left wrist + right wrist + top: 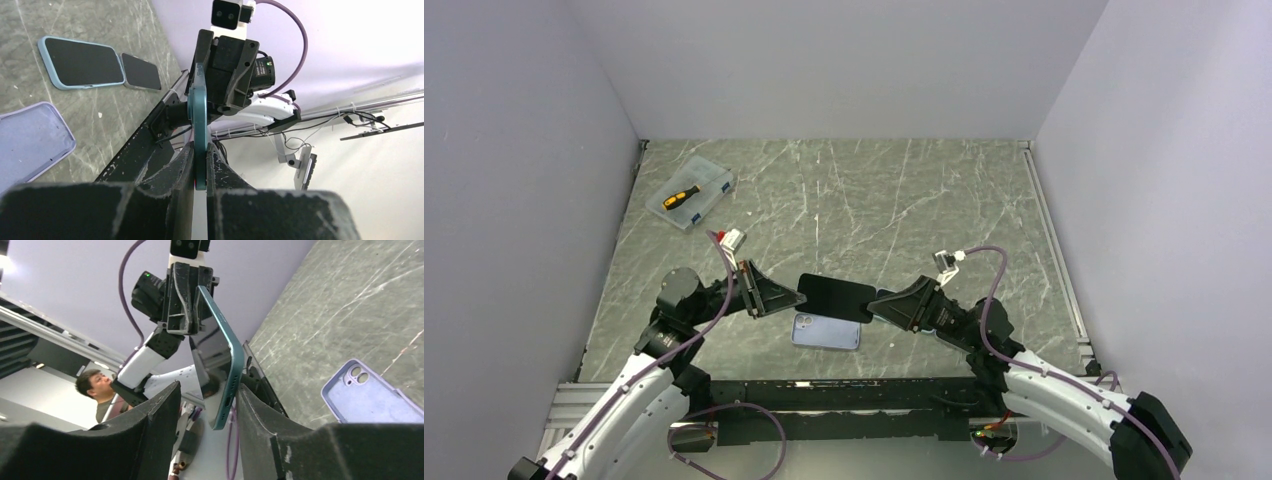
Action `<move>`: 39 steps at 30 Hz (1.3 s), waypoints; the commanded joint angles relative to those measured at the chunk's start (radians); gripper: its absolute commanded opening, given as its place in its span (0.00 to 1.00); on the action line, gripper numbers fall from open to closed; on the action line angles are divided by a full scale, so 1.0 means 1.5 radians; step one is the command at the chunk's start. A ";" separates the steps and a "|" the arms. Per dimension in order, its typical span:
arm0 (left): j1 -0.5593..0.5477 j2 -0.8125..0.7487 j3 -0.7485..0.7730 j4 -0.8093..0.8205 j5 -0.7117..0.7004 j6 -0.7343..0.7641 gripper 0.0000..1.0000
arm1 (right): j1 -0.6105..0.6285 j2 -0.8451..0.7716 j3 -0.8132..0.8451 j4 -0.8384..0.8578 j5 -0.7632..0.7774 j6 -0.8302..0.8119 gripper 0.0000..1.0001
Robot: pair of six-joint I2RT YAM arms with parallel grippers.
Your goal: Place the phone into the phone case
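The phone [836, 297] hangs dark face up above the bench [874, 200], over the lilac case [826, 331]. The left end effector [799, 297] is clamped on one end. The right end effector [876, 303] straddles the other end, jaws apart, with a gap on one side.

Walls [844, 60]: I see plain pale lilac panels on three sides.
Table [944, 190]: grey marbled top, white veins.
Rail [1052, 240]: metal, along the table's right edge.
Light: even, soft on my feed.
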 commanded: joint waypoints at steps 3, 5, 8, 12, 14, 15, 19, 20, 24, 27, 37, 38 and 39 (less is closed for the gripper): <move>-0.003 0.000 -0.013 0.124 0.029 -0.046 0.00 | -0.001 0.014 -0.001 0.093 -0.028 0.037 0.41; -0.003 0.000 -0.008 0.115 0.029 -0.038 0.00 | -0.001 0.015 0.004 0.093 -0.032 0.037 0.36; -0.004 0.000 0.000 0.107 0.033 -0.029 0.00 | -0.001 0.017 0.009 0.087 -0.033 0.038 0.32; -0.006 0.003 0.005 0.101 0.035 -0.021 0.00 | -0.002 0.020 0.015 0.083 -0.036 0.037 0.26; -0.008 0.005 0.006 0.101 0.036 -0.018 0.00 | -0.001 0.025 0.016 0.084 -0.038 0.039 0.25; -0.009 0.008 0.007 0.101 0.037 -0.016 0.00 | -0.002 0.028 0.017 0.086 -0.040 0.039 0.24; -0.012 0.016 0.007 0.106 0.038 -0.013 0.00 | -0.001 0.046 0.018 0.102 -0.045 0.042 0.22; -0.013 0.017 0.006 0.108 0.038 -0.013 0.00 | -0.001 0.050 0.018 0.107 -0.044 0.044 0.22; -0.016 0.023 0.005 0.114 0.037 -0.010 0.00 | -0.001 0.070 0.022 0.127 -0.053 0.049 0.17; -0.016 0.023 0.006 0.112 0.037 -0.006 0.00 | -0.001 0.078 0.022 0.136 -0.057 0.052 0.00; -0.016 0.025 0.052 -0.063 0.005 0.100 0.55 | -0.001 0.024 0.035 0.054 -0.033 0.034 0.00; -0.016 0.027 0.061 -0.087 0.002 0.116 0.60 | -0.001 0.009 0.042 0.026 -0.027 0.028 0.00; -0.016 0.029 0.070 -0.111 -0.008 0.134 0.63 | -0.001 -0.011 0.052 -0.006 -0.024 0.014 0.00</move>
